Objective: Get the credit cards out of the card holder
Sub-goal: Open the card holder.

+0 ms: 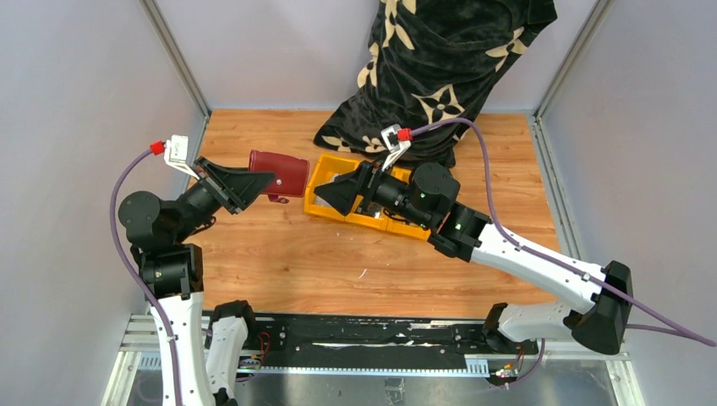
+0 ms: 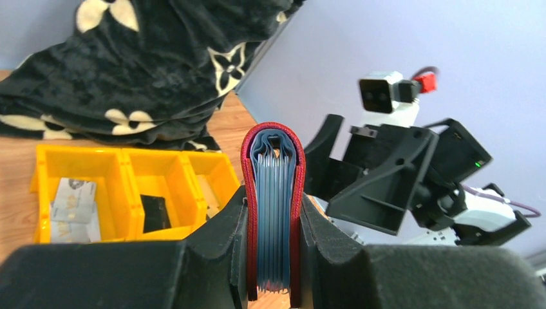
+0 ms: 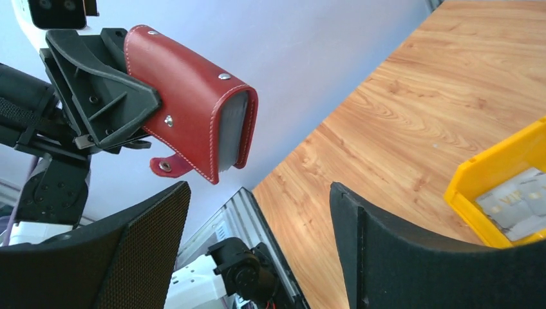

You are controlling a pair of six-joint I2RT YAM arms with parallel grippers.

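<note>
My left gripper [image 1: 262,180] is shut on the dark red card holder [image 1: 281,172] and holds it off the table. In the left wrist view the card holder [image 2: 273,187] stands on edge between the fingers [image 2: 222,238], showing a stack of grey-blue leaves inside. The red snap tab [image 3: 169,165] hangs loose. My right gripper [image 1: 323,194] is open and empty, just right of the holder and over the yellow bin. Silvery credit cards [image 2: 73,205] lie in one end compartment of the bin, also visible as credit cards [image 3: 515,203] in the right wrist view.
The yellow three-compartment bin [image 1: 317,199] sits mid-table with a black object [image 2: 154,212] in its middle compartment. A black blanket with beige flowers [image 1: 440,76] is heaped at the back wall. Grey walls close in the left, right and back sides.
</note>
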